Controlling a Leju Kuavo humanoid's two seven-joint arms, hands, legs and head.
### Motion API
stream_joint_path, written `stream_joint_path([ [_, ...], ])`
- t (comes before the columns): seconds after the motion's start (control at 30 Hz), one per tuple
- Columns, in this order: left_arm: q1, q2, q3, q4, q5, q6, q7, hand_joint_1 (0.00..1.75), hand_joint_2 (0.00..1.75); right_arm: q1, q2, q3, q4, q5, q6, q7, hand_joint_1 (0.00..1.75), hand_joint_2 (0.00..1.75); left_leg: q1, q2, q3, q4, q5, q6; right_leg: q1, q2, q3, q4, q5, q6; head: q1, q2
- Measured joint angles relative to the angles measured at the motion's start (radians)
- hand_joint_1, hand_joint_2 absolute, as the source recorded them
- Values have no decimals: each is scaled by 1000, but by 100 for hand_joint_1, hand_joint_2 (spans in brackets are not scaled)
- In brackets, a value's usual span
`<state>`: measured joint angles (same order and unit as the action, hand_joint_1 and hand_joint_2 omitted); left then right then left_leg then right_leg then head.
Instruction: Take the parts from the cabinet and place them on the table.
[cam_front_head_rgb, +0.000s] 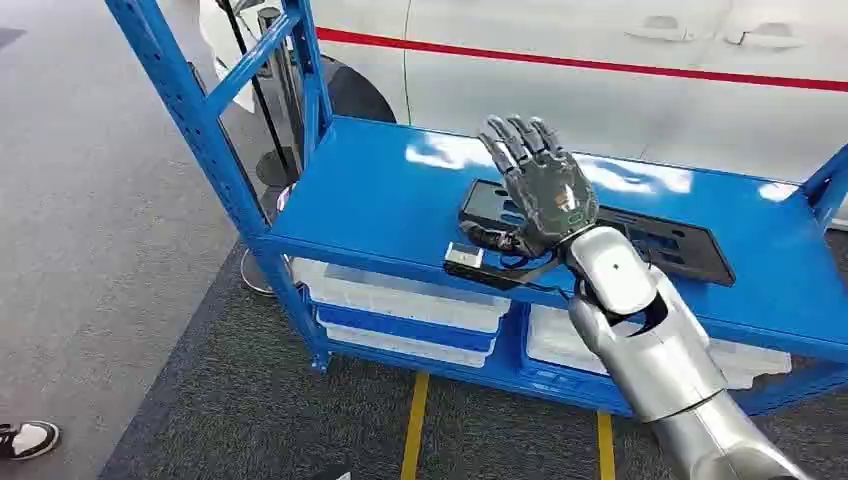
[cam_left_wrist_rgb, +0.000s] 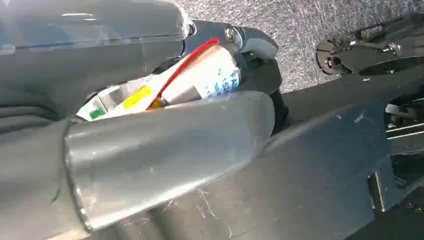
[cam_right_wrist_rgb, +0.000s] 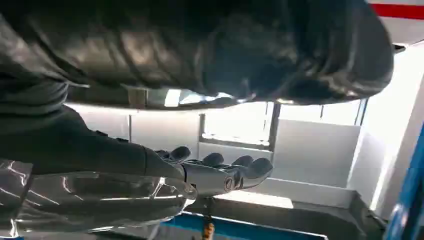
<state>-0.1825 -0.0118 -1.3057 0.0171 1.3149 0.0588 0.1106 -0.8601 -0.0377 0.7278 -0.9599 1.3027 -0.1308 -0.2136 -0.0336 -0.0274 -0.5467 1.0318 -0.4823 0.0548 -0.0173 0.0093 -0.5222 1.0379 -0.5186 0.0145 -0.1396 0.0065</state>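
A flat black part with cut-outs lies on the top board of the blue cabinet. The small white and black box in front of the board's edge is the wrist camera on my right arm. My right hand hangs above the part's left end, its fingers straight and spread, with nothing in it. In the right wrist view the fingers stretch out into free air. My left hand hangs low over grey carpet, its thick thumb across the picture, and nothing is held in it.
White bins stand on the shelf below the top board. Blue uprights rise at the cabinet's left end. A white vehicle with a red stripe stands close behind. A person's shoe rests on the floor at the lower left.
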Motion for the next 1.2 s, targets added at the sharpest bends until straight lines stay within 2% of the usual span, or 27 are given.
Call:
stream_joint_path([
  [0.2, -7, -5, -42, 8, 24, 1, -2, 0, 0, -10, -14, 33, 41, 17, -9, 5, 0, 0, 0, 0, 0, 0, 0, 0, -1, -1, 0, 0, 0, 0, 0, 0],
  [0.43, -9, -6, -57, 8, 29, 2, -2, 0, 0, -13, -27, 43, 69, 17, -7, 6, 0, 0, -1, 0, 0, 0, 0, 0, -1, -1, 0, 0, 0, 0, 0, 0],
  [0.7, -10, -9, -71, 12, 36, 5, -6, 0, 0, -29, -40, 45, 139, 5, -5, 16, 0, 0, -5, 0, -1, 1, 1, 2, -5, -1, 0, -2, 4, 5, 0, 0],
  [0.93, -12, -10, -77, 15, 40, 5, -7, 0, 0, -32, -41, 45, 169, -1, -5, 13, 0, 0, -8, 0, -6, 1, 5, 10, -8, -1, -2, -11, 11, 17, 0, 0],
  [0.97, -13, -10, -78, 15, 40, 5, -7, 0, 0, -32, -41, 45, 171, -2, -5, 13, 0, 0, -8, 0, -7, 0, 7, 13, -8, -1, -1, -13, 13, 20, 0, 0],
  [1.0, -13, -10, -78, 15, 40, 5, -7, 0, 0, -34, -41, 45, 172, -2, -5, 12, 0, 0, -1, 1, -4, -9, 12, 21, -7, 1, -2, -12, 9, 23, 0, 0],
  [1.03, -13, -11, -79, 15, 40, 5, -6, 0, 0, -36, -43, 45, 173, -3, -5, 12, 0, 0, 3, 2, -2, -14, 16, 25, -7, -3, -9, 8, -4, 24, 0, 0],
  [1.07, -13, -12, -79, 16, 40, 5, -7, 0, 0, -40, -45, 45, 175, -3, -5, 12, 0, 0, 4, 2, -4, -15, 17, 28, -6, -6, -38, 61, -34, 24, 0, 0],
  [1.13, -13, -13, -79, 16, 40, 5, -7, 0, 0, -38, -47, 45, 179, -3, -5, 12, 0, 0, 2, 3, -6, -15, 18, 29, -4, -6, -132, 238, -101, 24, 0, 0],
  [1.17, -13, -13, -79, 16, 40, 5, -7, 0, 0, -35, -48, 45, 181, -3, -5, 12, 0, 0, 0, 2, -7, -15, 18, 29, -3, -6, -167, 293, -111, 22, 0, 0],
  [1.2, -13, -14, -79, 16, 40, 5, -7, 0, 0, -33, -48, 45, 184, -3, -5, 12, 0, 0, -2, 1, -6, -15, 15, 29, -1, -6, -192, 316, -94, 17, 0, 0],
])
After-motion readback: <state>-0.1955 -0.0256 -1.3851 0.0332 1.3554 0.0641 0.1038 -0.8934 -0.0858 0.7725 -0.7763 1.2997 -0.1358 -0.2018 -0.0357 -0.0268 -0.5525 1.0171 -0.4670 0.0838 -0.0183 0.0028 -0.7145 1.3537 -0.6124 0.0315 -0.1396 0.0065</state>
